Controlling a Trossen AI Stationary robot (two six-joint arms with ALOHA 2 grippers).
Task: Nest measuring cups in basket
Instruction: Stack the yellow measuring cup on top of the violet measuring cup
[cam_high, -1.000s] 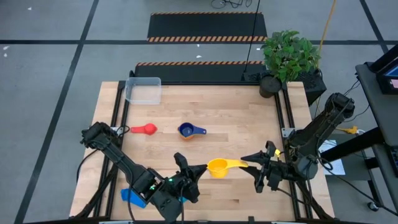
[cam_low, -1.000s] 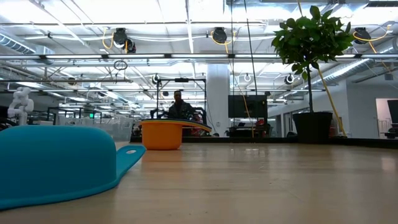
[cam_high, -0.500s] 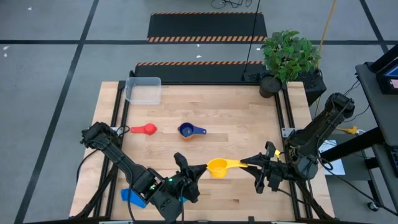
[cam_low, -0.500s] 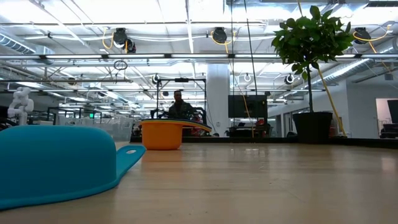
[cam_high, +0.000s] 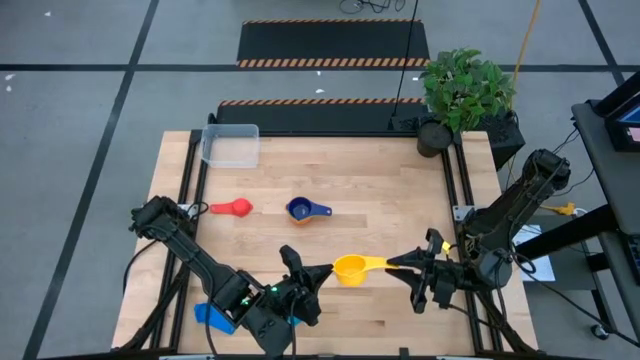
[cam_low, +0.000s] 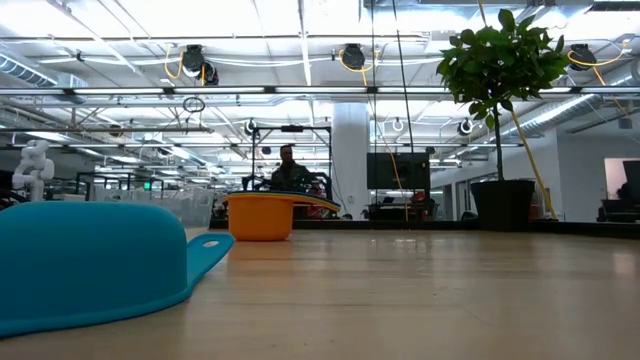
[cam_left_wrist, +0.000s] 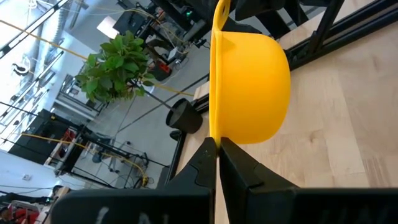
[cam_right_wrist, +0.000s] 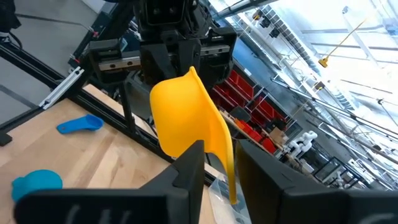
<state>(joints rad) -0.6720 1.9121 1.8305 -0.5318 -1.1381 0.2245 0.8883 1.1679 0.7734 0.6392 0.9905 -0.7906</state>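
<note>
Nothing has shifted except the right gripper (cam_high: 404, 264), which has closed further onto the yellow cup's (cam_high: 350, 268) handle. That cup is held in the air above the front of the counter, its rim pinched by the left gripper (cam_high: 323, 270). Navy cup (cam_high: 299, 209) and red cup (cam_high: 238, 207) lie mid-counter; the basket (cam_high: 231, 144) stands at the far left corner.

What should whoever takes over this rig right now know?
Grippers: the left gripper is shut on the rim of the yellow cup; the right gripper is at that cup's handle.
Things: the red cup and navy cup lie in the middle, a light blue cup front left. The basket is at the far left corner, with no cup in it.
Done: navy cup nested in the orange cup.
Left: every cup to the basket; green is not in view.
</note>
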